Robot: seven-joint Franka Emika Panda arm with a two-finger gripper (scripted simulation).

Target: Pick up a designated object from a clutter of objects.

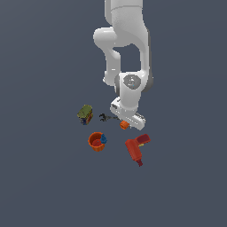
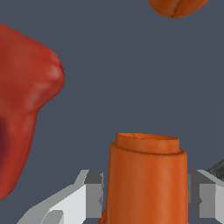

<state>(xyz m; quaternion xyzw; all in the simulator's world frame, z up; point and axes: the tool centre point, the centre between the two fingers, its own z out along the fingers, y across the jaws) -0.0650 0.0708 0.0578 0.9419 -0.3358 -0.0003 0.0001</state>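
One plain orange cylinder (image 2: pixel 147 179), stepped rim, lying on its side.

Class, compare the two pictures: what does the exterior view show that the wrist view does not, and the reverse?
Only the exterior view shows the white arm, the green-orange box and the blue piece in the orange cup. Only the wrist view shows the fingers standing on either side of the small orange cylinder. Both show that cylinder, the red drill and part of the cup.

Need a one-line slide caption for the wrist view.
Gripper fingers straddle the small orange cylinder, with the red drill close beside it.
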